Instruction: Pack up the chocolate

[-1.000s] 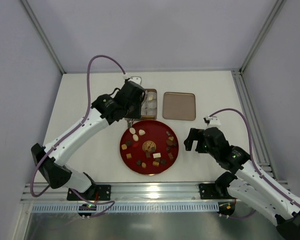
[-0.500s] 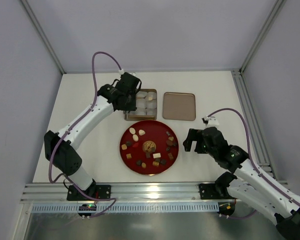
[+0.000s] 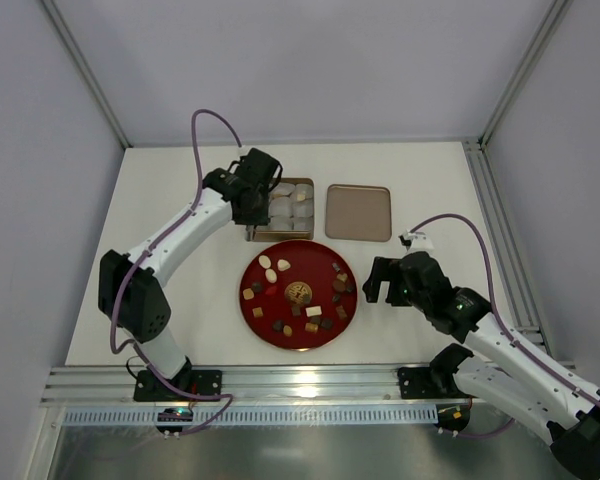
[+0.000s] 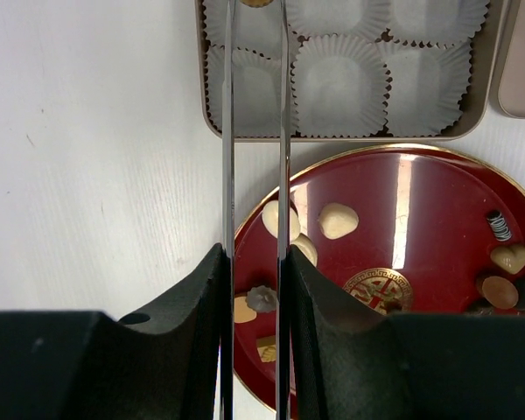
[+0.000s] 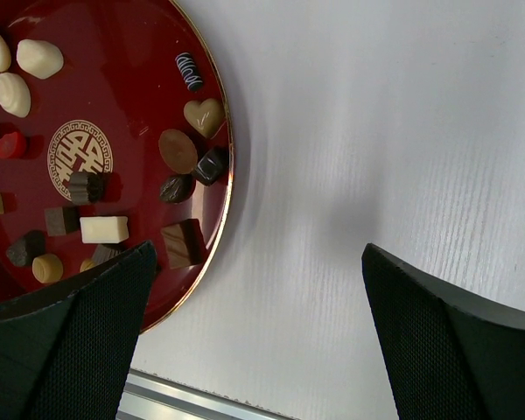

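Several chocolates (image 3: 325, 300), dark, tan and cream, lie on a round red plate (image 3: 298, 262). They also show in the right wrist view (image 5: 178, 150) and the left wrist view (image 4: 337, 220). Behind the plate is a tan box (image 3: 302, 183) lined with white paper cups (image 4: 339, 85). My left gripper (image 3: 263, 200) reaches over the box's left cups. Its thin blades (image 4: 227, 131) stand close together on a tan chocolate (image 4: 256, 3) at the frame's top edge. My right gripper (image 3: 377, 280) hangs open and empty over bare table right of the plate (image 5: 114, 52).
The box's flat tan lid (image 3: 358, 212) lies right of the box. Metal rails run along the table's near edge (image 3: 310, 380) and right side (image 3: 495, 220). Grey walls enclose the table.
My left arm has come down over the box's left side. The right gripper has barely shifted.
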